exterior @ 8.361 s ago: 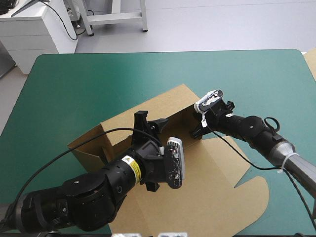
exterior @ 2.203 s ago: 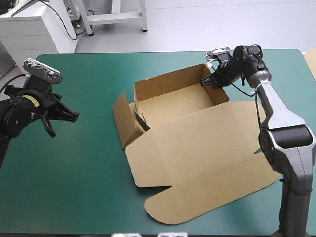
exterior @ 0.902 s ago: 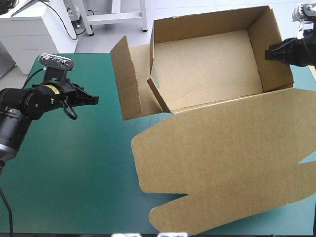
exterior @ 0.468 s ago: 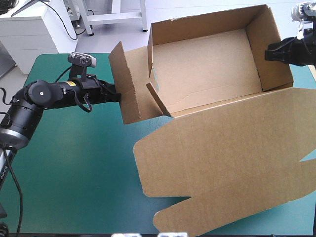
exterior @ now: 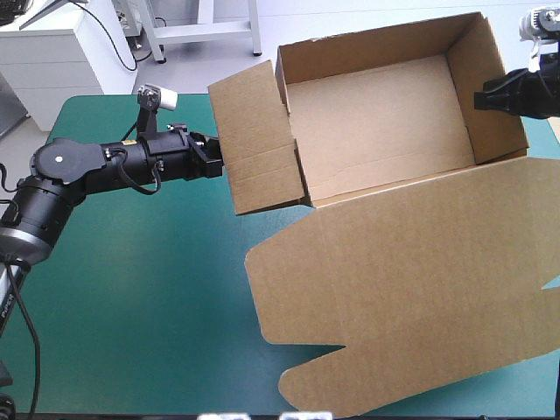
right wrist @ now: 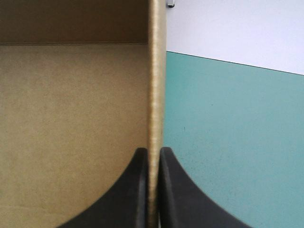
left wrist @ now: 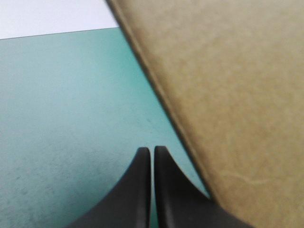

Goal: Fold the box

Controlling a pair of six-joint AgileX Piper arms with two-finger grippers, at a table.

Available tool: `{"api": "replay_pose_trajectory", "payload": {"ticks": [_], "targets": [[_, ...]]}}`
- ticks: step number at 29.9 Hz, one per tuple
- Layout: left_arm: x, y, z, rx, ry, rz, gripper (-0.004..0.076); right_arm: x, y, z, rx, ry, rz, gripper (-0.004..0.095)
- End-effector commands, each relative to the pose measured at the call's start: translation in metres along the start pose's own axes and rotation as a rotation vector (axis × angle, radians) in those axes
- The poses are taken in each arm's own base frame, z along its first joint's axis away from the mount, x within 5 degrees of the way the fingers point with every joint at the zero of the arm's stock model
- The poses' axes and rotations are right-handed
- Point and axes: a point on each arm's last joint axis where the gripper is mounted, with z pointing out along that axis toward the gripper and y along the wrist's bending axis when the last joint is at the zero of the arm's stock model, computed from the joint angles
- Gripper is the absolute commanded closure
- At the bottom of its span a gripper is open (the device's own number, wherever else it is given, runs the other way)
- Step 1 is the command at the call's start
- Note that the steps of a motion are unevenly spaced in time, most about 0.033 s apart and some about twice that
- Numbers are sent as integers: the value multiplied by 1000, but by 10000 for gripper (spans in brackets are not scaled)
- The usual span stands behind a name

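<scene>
Above desk [exterior: 131, 289], box [exterior: 376, 114] held raised, tray open, lid [exterior: 411, 280] flat on near side. Right gripper [right wrist: 152, 154]: jaws clamped on box's right wall [right wrist: 156, 95]. Left gripper [left wrist: 152, 151]: jaws closed, empty, against box's left flap [exterior: 258, 144]. Recommend: press flap inward squarely near crease; right hold steady.

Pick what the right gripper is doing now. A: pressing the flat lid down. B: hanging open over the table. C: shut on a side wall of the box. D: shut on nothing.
C: in the right wrist view the right gripper is all but shut, with an upright wall of the box pinched between its black fingers.
</scene>
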Motion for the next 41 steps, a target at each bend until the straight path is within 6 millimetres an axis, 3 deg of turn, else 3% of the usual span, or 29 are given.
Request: {"api": "replay_pose_trajectory", "payload": {"ticks": [1, 8, 14, 19, 26, 29, 36, 41], "targets": [[-15, -23, -12, 119, -111, -16, 715, -12, 11, -22, 2, -134, 5, 927], [-20, -28, -13, 183, -159, -52, 715, -13, 13, -19, 2, -136, -2, 922], [-23, -32, -14, 224, -188, -84, 699, -21, 29, -7, 31, -178, -39, 921], [-20, -35, -14, 260, -161, -77, 573, -27, 43, -3, 16, -226, -64, 922], [-21, -44, -17, 364, -178, -34, 270, -28, 51, 0, 19, -225, -97, 922], [-23, -48, -19, 408, -196, -36, 195, -28, 50, 0, 26, -223, -98, 922], [-24, -39, -16, 305, -206, -66, 194, -28, 55, 1, 25, -222, -110, 921], [-37, -38, -20, 183, -229, -52, 195, -32, 66, 4, 29, -254, -119, 921]]}}
